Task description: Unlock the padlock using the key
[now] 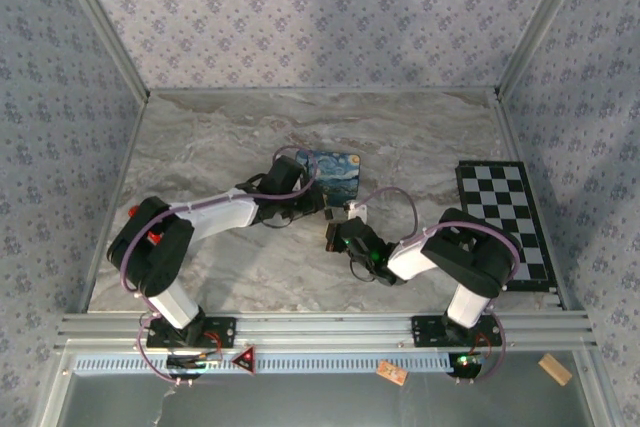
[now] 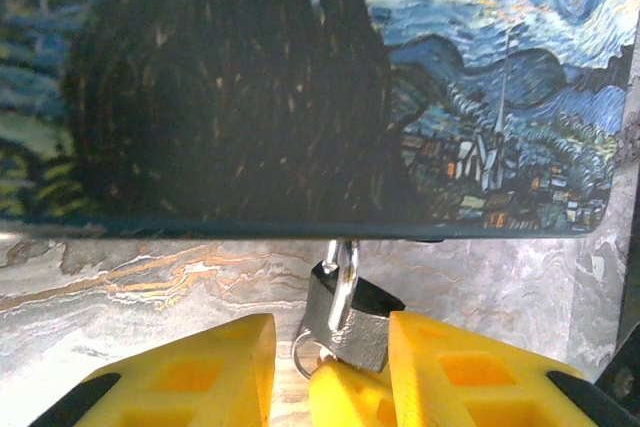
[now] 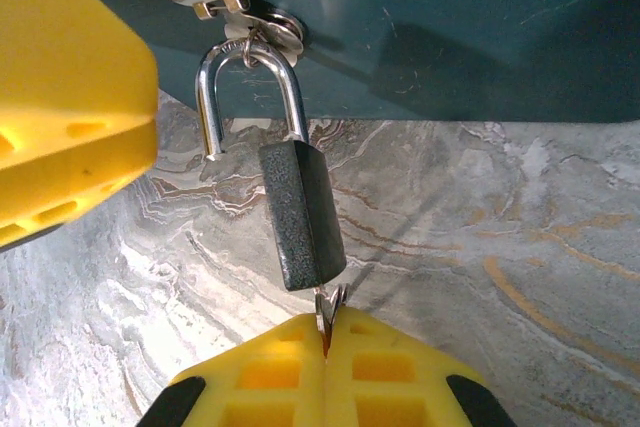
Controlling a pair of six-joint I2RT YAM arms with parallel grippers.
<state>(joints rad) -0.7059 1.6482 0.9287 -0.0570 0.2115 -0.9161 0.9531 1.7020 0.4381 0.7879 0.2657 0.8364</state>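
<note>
The padlock (image 3: 300, 217) hangs on the hasp (image 3: 262, 29) of the blue box (image 3: 450, 37), over the worktop (image 3: 500, 227). Its long axis runs from the box to the right gripper (image 3: 327, 342): shackle toward the box, keyway toward the fingers, which are pressed together on the key (image 3: 327, 309). 1 shackle leg stands free of the body. The left gripper's (image 2: 330, 332) fingers stand apart, short of the padlock.

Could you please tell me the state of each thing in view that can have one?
Small dark-bodied padlock with silvery metal shackle: shackle sprung open, hanging from the box's hasp.
Small silvery key: inserted in the padlock's underside.
Blue swirl-painted box: lid closed.
Left gripper: fingers apart, short of the padlock.
Right gripper: fingers shut on the key.
</note>
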